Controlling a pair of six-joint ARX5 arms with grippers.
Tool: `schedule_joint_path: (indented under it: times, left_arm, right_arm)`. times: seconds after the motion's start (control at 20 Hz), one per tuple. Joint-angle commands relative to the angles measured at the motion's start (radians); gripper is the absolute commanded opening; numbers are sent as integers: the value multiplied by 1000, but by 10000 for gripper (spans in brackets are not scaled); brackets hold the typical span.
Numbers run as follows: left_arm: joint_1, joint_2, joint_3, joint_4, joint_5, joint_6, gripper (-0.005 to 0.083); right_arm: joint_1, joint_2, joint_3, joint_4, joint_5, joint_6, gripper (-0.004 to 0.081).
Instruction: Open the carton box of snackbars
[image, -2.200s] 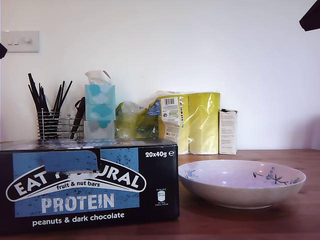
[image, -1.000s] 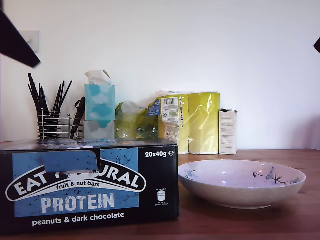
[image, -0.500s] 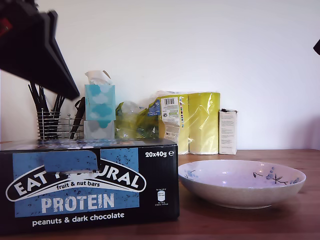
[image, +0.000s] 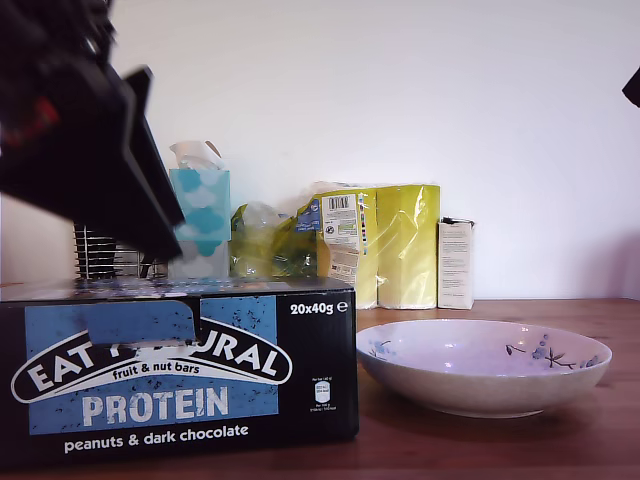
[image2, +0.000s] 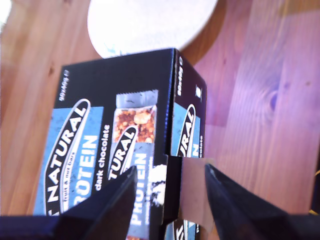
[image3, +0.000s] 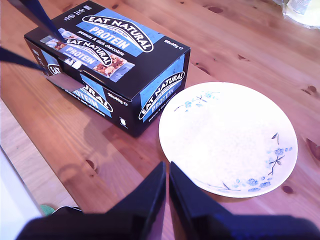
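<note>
- The carton box: black, long, with a blue label reading EAT NATURAL PROTEIN, peanuts & dark chocolate, 20x40g. You see it at the exterior view's lower left on the wooden table. A snackbar picture runs across its top face. A short brown flap stands out from the end nearest my first gripper's fingers.
- My first gripper: the jaws stand well apart, one finger over the box's top face, the other beyond the flap end. They hold nothing. In the exterior view it is the large dark blurred shape above the box's left part.
- The bowl: pale, shallow, with blue flower marks on its rim, just beside the box at the exterior view's right, not touching it.
- My second gripper: the fingers are nearly closed, with a thin gap between them and nothing in it. It hangs high over the table; ahead of its tips lie the box and the bowl.
- Room: a plain white wall. Along it, from the exterior view's left, stand a wire rack, a blue-and-white tissue box, yellow-wrapped rolls and a small white carton.
</note>
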Motion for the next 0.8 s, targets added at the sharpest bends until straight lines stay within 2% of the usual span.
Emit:
schedule_joint_path:
  times: [0.0,0.1,0.2,0.75]
  left_arm:
    - [-8,20,-10,39,-33,-10,424]
    - [-10,39,-10,63,-71,-23,471]
    - [-9,51,-10,64,-114,-27,471]
    - [0,50,-71,113,-130,-25,465]
  right_arm:
    - [4,-1,13,11,0,2,-13]
    - [4,-1,13,14,0,3,-13]
    - [4,-1,13,15,0,7,-13]
    - [4,-3,13,29,0,24,-13]
